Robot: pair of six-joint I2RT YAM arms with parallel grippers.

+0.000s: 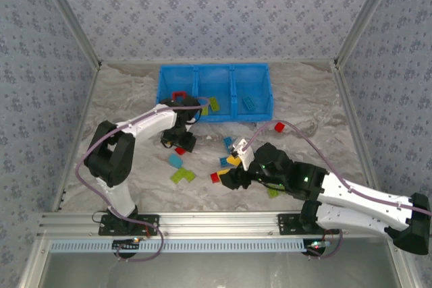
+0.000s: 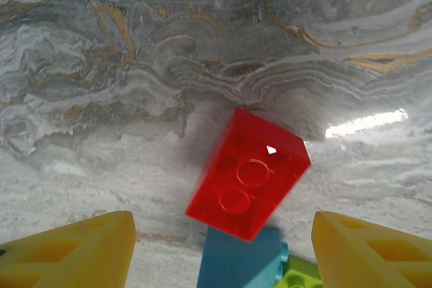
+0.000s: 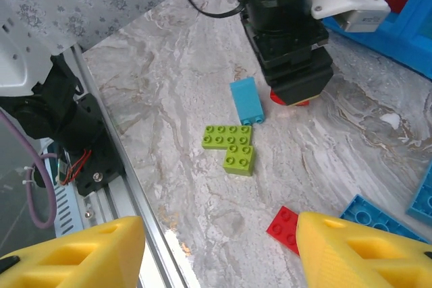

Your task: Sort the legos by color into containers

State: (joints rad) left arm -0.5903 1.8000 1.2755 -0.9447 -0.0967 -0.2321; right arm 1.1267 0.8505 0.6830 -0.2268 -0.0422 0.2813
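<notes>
Both apart & empty, L pincer (image 2: pixel 223 216), R pincer (image 3: pixel 219 219), grey marbled tbl (image 1: pixel 304 99), patterned walls (image 1: pixel 216 11)

We note a marbled counter (image 1: pixel 304 99) bearing a blue bin (image 1: pixel 214 67) at its far side and, nearer, a red brick (image 2: pixel 248 175), a light blue brick (image 3: pixel 246 100) and a lime green brick (image 3: pixel 231 145).

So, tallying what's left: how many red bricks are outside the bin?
3 red bricks: one in front of the bin's left end, one off its right corner, one right of the green piece; maybe more hidden.
</notes>
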